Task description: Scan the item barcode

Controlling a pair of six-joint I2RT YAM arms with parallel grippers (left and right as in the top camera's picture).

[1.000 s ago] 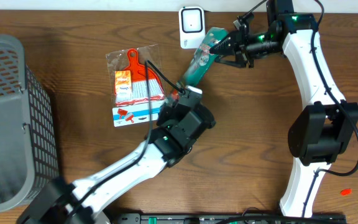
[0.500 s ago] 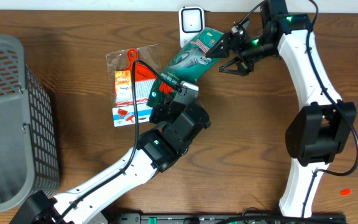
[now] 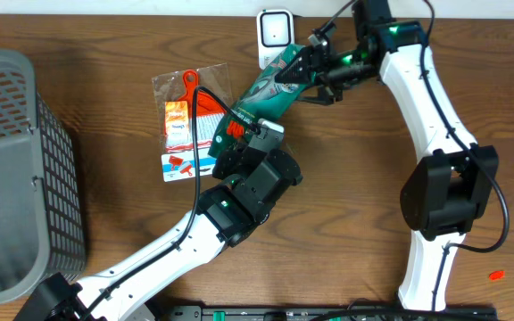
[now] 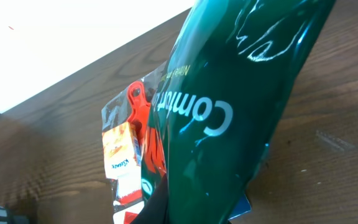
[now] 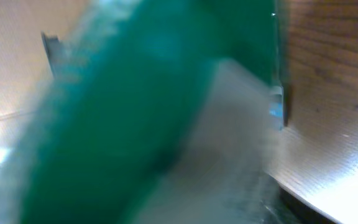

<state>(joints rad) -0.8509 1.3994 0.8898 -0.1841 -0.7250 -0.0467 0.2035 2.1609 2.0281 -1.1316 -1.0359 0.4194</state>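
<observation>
You are working over a brown wooden table (image 3: 373, 178), with a grey mesh plastic basket (image 3: 7, 178) at its left edge and a white boxy scanner (image 3: 275, 31) at the far middle.

Much is hard to read. The right wrist view is a green smear: the green glossy plastic pouch (image 5: 135, 112) fills it out of focus, with only a strip of wood grain at the right. In the left wrist view the pouch (image 4: 241, 112) crowds the frame, cut off at top and bottom, and its white lettering is only partly legible. Behind it you can see a clear packet holding an orange brush (image 4: 126, 149), partly covered.

From overhead, the pouch (image 3: 270, 89) hangs between your two arms above the table. The left gripper (image 3: 246, 134) is clamped tight on its lower end. The right gripper (image 3: 309, 67) sits at its upper end, but you cannot tell whether those fingers are pinching it or merely beside it.

The pouch's long axis runs diagonally, from the left gripper up and right toward the scanner, its upper end just beside the scanner's lower corner. Which face it turns that way you cannot tell.
</observation>
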